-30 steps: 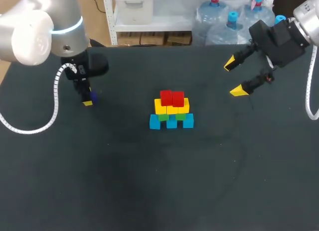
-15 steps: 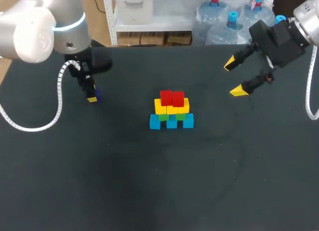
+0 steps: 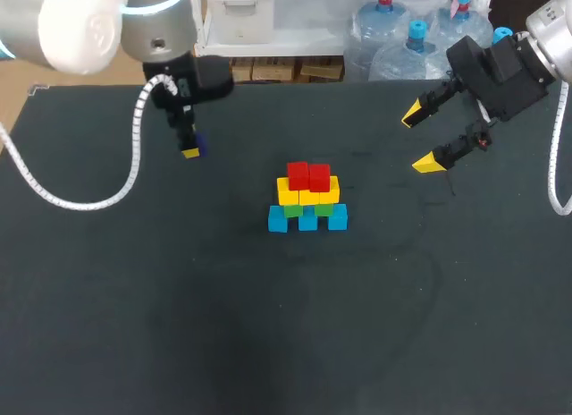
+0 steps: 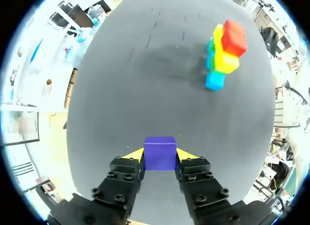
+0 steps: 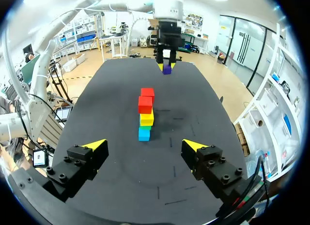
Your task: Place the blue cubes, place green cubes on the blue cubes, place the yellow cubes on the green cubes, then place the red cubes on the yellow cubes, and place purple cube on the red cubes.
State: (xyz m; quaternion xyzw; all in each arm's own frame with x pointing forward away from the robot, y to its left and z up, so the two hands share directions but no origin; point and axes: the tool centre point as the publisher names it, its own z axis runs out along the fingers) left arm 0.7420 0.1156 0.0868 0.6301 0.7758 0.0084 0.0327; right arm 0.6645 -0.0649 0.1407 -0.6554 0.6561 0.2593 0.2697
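My left gripper (image 4: 160, 155) is closed on the purple cube (image 4: 160, 152). A yellow fingertip presses each of its two opposite sides, and the cube's top face shows between them. From above, the left gripper (image 3: 189, 150) and the purple cube (image 3: 197, 145) sit to the left of the cube stack and a little farther back, well apart from it.

My right gripper (image 5: 144, 145) is spread wide with nothing between its fingers. The stack stands ahead of it, in line with the gap. In the head view the right gripper (image 3: 420, 142) hangs to the right of the stack and farther back, well apart from it.

The stack stands near the middle of the dark table (image 3: 179, 326). The blue cubes (image 3: 307, 219) form the bottom row, with the green cubes (image 3: 308, 209) on them. The yellow cubes (image 3: 308, 192) come next and the red cubes (image 3: 308, 176) are on top. Nothing rests on the red cubes.
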